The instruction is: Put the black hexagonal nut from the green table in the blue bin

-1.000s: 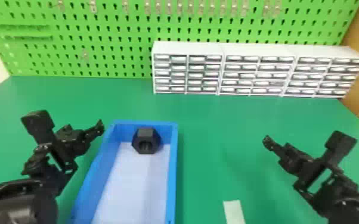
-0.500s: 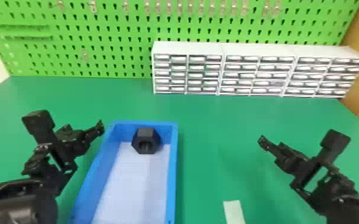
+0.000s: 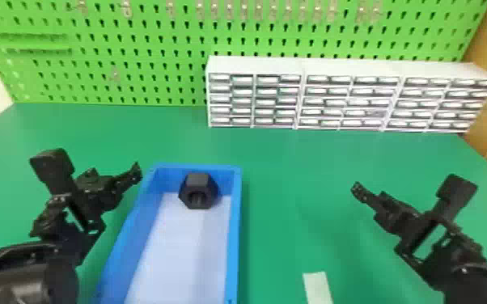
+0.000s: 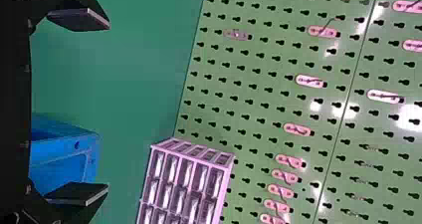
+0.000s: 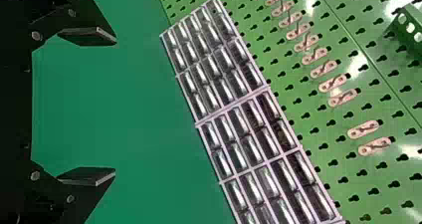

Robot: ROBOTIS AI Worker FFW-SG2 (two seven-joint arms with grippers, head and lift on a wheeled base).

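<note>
The black hexagonal nut (image 3: 198,191) lies inside the blue bin (image 3: 235,226), against its far end wall, its hole turned toward the head camera. Just left of the bin's far left corner is my left gripper (image 3: 135,173). In the left wrist view this gripper (image 4: 107,107) has its fingers wide apart, nothing between them, with part of the bin (image 4: 64,157) seen between and behind them. My right gripper (image 3: 358,191) is over the green table (image 3: 291,169), well to the right of the bin. The right wrist view gives its fingers spread, the gripper (image 5: 114,106) holding nothing.
White drawer cabinets (image 3: 352,68) line the table's back edge, before a green pegboard (image 3: 145,52) with hooks. A pale strip (image 3: 317,287) lies on the table at the near edge of the head view, right of the bin.
The right gripper has shifted slightly leftward over the table. My left arm and the nut in the bin have kept their places.
</note>
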